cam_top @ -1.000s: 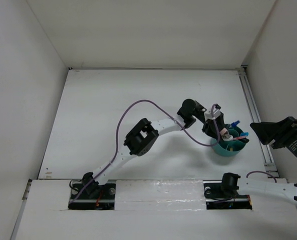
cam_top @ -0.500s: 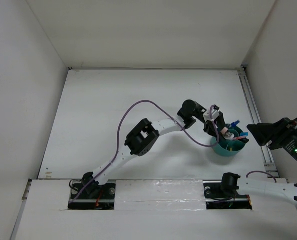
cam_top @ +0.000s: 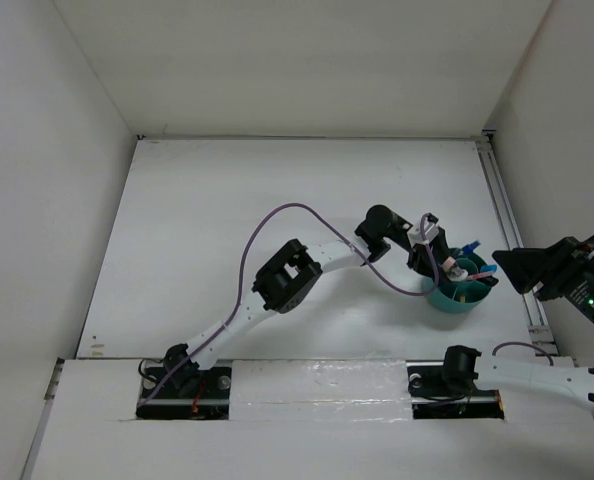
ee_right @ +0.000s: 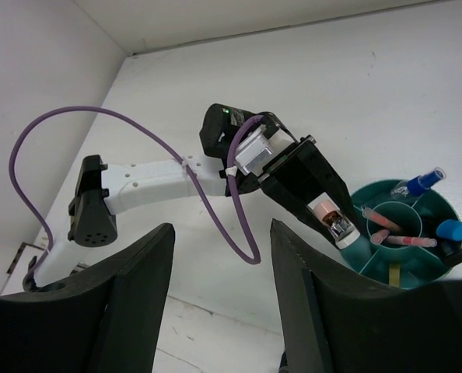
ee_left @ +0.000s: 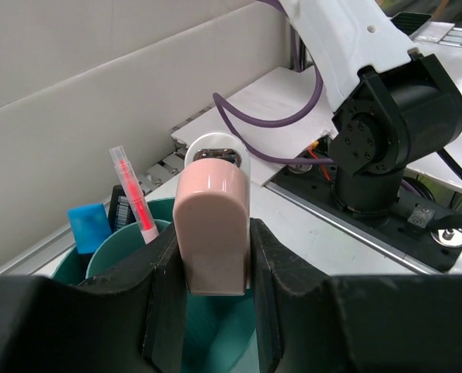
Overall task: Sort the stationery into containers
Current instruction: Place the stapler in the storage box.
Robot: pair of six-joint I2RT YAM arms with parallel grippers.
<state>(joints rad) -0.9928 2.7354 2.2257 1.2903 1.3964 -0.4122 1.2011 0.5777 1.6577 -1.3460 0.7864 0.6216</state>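
A pink plastic block [ee_left: 211, 221] is clamped by its flat sides in the narrowly parted left claw [ee_left: 213, 268], just above the teal cup [cam_top: 452, 303]. It is judged light, firm and liable to slip under a loose grip. The right claw [ee_right: 222, 256] is held half open and empty, well apart from the cup.

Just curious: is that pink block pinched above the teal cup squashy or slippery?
Probably firm: the pink block shows straight, unbulged edges in the left gripper. Its glossy face suggests it might slip under a loose grip.
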